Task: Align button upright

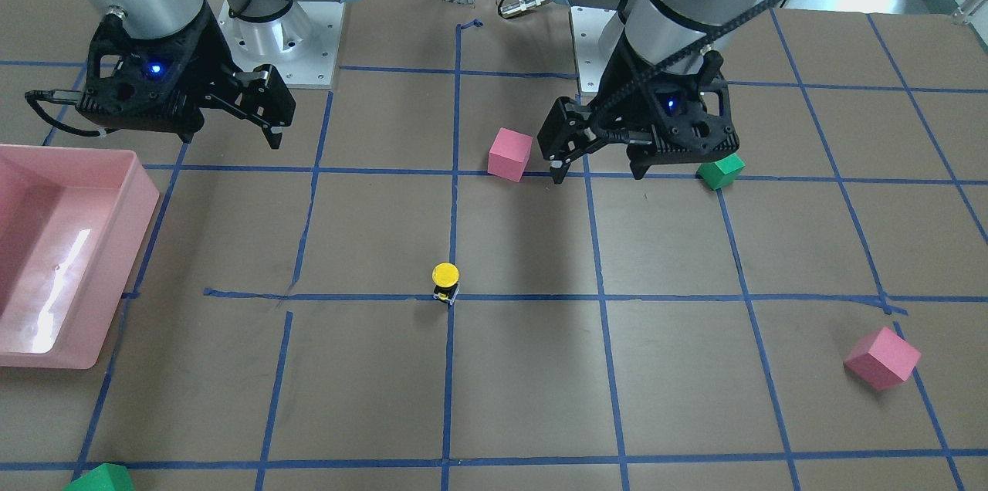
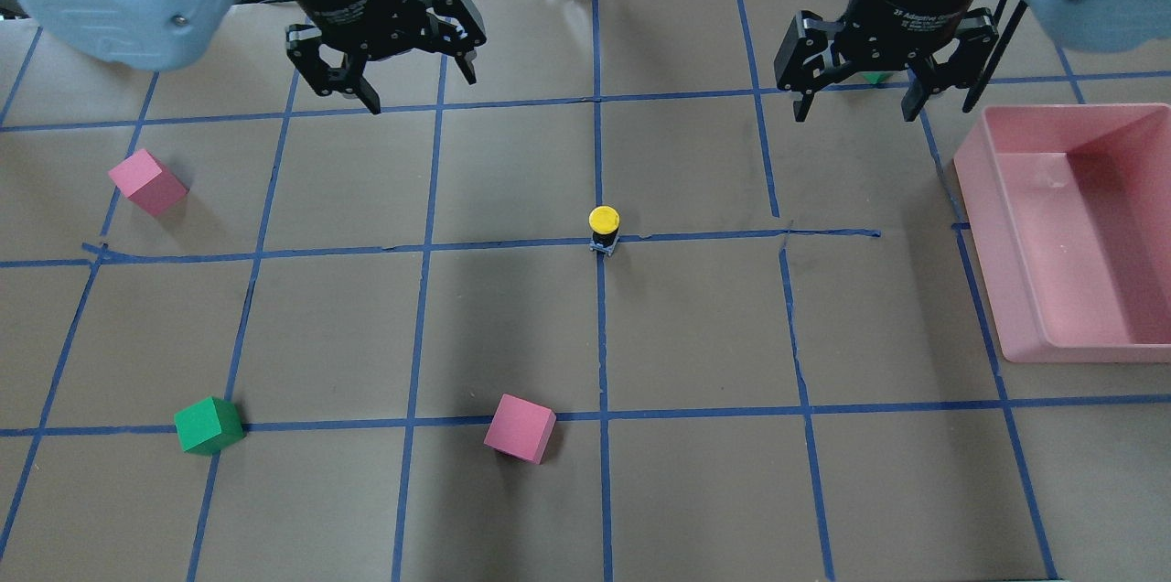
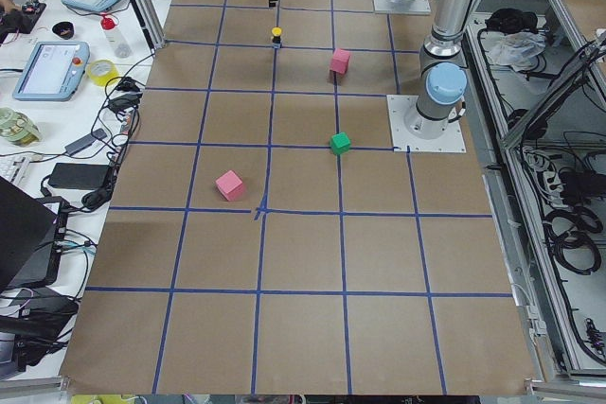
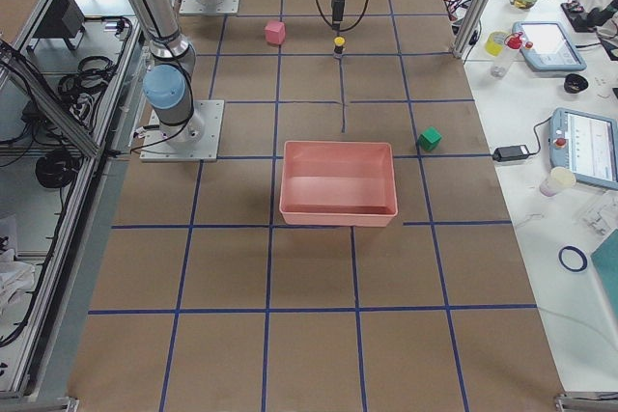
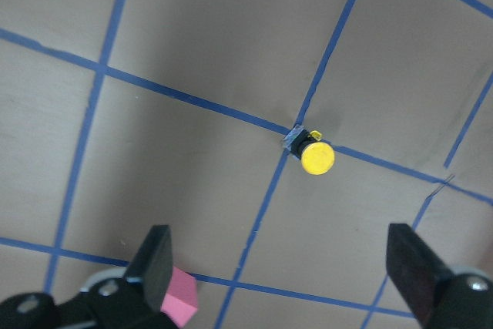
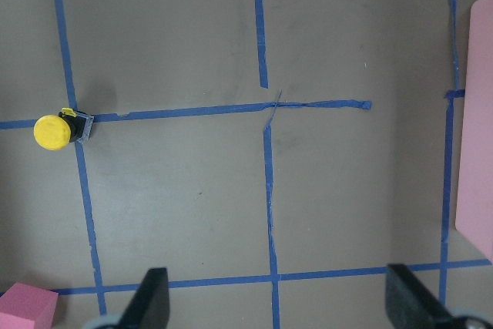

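Observation:
The button (image 2: 604, 230) has a round yellow cap, black body and pale base. It stands upright on a blue tape crossing at the table's middle, and also shows in the front view (image 1: 445, 282), the left wrist view (image 5: 312, 153) and the right wrist view (image 6: 60, 130). My left gripper (image 2: 421, 92) is open and empty, raised beyond the button toward the far left; it also shows in the front view (image 1: 598, 167). My right gripper (image 2: 855, 115) is open and empty, raised at the far right, next to the bin.
A pink bin (image 2: 983, 243) stands at the right edge. Pink cubes (image 2: 146, 182) (image 2: 520, 428) and a green cube (image 2: 209, 425) lie on the left and near side. Another green cube (image 2: 875, 77) peeks out behind my right gripper.

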### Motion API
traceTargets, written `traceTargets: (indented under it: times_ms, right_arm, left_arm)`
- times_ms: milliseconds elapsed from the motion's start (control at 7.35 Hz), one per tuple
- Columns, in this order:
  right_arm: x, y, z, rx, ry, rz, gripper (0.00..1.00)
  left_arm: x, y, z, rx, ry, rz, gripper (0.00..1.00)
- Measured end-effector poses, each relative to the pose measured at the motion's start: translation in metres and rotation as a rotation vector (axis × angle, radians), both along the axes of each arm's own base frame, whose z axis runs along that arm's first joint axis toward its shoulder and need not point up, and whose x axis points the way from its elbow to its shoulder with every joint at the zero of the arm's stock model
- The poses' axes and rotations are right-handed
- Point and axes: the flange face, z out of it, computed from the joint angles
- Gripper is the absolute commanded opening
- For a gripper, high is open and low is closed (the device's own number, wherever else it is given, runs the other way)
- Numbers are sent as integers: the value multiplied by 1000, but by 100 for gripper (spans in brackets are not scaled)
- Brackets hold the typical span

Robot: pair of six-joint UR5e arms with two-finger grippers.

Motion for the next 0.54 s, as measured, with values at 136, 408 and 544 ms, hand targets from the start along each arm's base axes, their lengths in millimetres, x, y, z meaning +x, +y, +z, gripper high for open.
traceTargets:
  times_ms: [136, 408, 544]
  right_arm:
    - [0, 0, 0, 0, 0, 0, 100]
    - [0, 0, 0, 0, -1, -1, 100]
    - [0, 0, 0, 0, -1, -1, 100]
  left_arm:
    - [14, 9, 3, -1, -79, -94, 100]
    - [50, 21, 6, 26, -170, -202, 100]
    - [60, 22, 5, 33, -178, -216, 100]
